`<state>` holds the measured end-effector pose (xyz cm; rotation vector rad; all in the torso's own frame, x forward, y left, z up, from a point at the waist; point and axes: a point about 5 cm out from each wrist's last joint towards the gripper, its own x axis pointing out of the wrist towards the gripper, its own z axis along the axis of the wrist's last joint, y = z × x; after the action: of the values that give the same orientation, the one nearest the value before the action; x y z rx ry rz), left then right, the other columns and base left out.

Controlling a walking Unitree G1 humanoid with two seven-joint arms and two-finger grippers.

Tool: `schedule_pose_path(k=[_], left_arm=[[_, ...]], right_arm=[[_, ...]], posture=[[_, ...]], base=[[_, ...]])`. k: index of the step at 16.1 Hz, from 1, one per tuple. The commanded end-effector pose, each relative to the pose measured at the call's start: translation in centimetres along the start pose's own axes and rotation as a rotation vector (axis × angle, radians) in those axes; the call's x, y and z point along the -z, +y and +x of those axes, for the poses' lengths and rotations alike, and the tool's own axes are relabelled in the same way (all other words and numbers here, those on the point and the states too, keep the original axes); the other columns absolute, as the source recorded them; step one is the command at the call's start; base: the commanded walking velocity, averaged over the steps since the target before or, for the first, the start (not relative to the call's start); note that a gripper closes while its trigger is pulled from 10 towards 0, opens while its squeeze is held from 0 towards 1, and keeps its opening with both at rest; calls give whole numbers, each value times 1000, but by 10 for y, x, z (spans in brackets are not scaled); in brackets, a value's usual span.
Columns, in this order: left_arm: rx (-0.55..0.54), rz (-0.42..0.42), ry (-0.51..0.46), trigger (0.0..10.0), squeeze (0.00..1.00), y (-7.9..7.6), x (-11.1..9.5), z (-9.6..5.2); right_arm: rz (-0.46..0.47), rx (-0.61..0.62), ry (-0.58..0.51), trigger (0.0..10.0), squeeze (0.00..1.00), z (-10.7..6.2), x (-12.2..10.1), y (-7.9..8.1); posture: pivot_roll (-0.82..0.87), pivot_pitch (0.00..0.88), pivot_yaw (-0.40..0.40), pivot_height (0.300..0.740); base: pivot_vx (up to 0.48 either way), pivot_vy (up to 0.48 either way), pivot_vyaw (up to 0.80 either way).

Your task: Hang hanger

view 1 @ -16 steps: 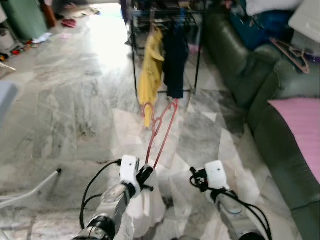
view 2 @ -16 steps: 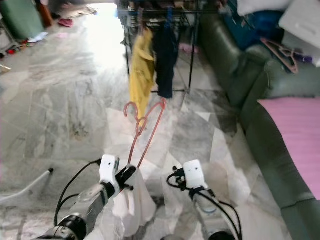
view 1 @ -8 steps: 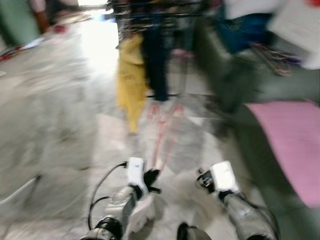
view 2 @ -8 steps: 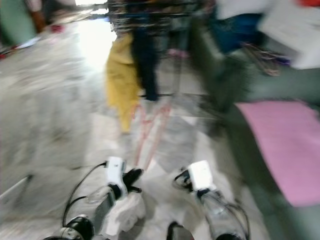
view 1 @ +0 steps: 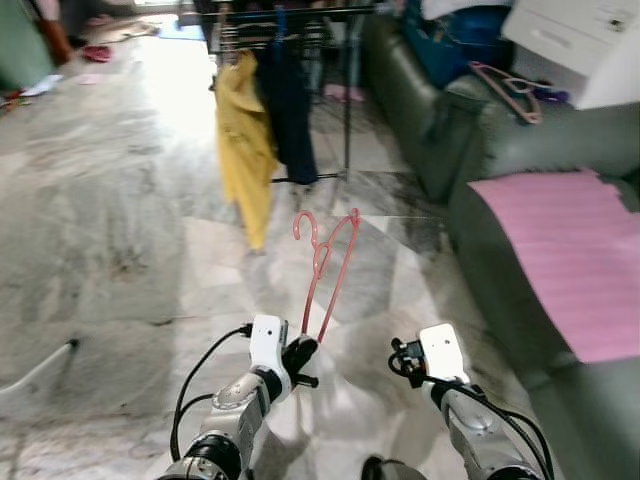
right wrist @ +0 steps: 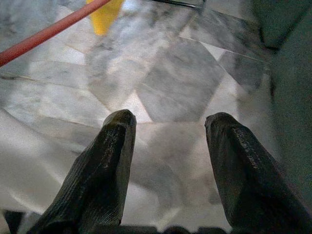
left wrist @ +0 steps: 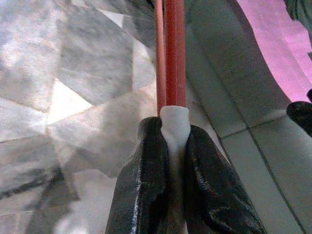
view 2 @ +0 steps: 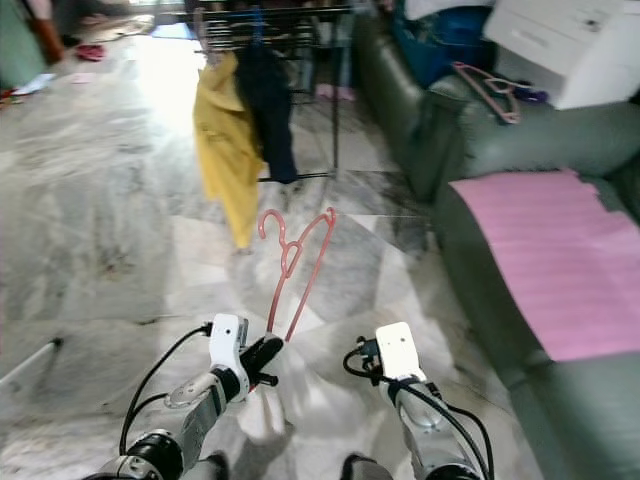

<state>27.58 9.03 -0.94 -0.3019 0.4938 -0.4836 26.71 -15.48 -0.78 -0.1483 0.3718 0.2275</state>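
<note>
Left gripper [view 1: 300,352] pinching red hanger [view 1: 326,268], hook pointing 12 o'clock toward clothes rack [view 1: 345,90]; right gripper [right wrist: 168,161] spread, idling.

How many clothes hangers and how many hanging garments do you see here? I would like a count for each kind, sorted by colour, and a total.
Red plastic hangers held in the left gripper: 1
Pink hangers lying on the green sofa: 1
Yellow garments on the black drying rack: 1
Dark navy garments on the rack: 1
Total: 4

Home: sofa [view 1: 520,150], clothes rack [view 1: 290,20], marble floor [view 1: 120,200].
</note>
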Motion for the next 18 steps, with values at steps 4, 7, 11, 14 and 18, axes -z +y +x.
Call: schedule_pose_path(k=[4, 7, 11, 14, 18], left_arm=[[15, 36, -13, 10000, 0, 3, -6, -1], [17, 53, -4, 10000, 0, 3, -6, 0], [25, 67, -3, 10000, 0, 2, -6, 0], [24, 89, -9, 10000, 0, 3, -7, -1], [31, 90, -26, 10000, 0, 6, -8, -4]], right_arm=[[16, -1, -7, 10000, 0, 0, 0, 5], [21, 6, -7, 10000, 0, 0, 0, 5], [20, 5, -10, 10000, 0, 1, -1, 4], [17, 1, -9, 10000, 0, 1, -1, 5], [26, 5, -17, 10000, 0, 3, -4, 6]], posture=[[-106, 130, 7, 740], [-105, 123, 11, 740], [-102, 124, 8, 740], [-92, 126, 6, 740], [-87, 132, 16, 740]], base=[[0, 480, 0], [0, 480, 0], [0, 423, 0], [0, 290, 0], [0, 0, 0]])
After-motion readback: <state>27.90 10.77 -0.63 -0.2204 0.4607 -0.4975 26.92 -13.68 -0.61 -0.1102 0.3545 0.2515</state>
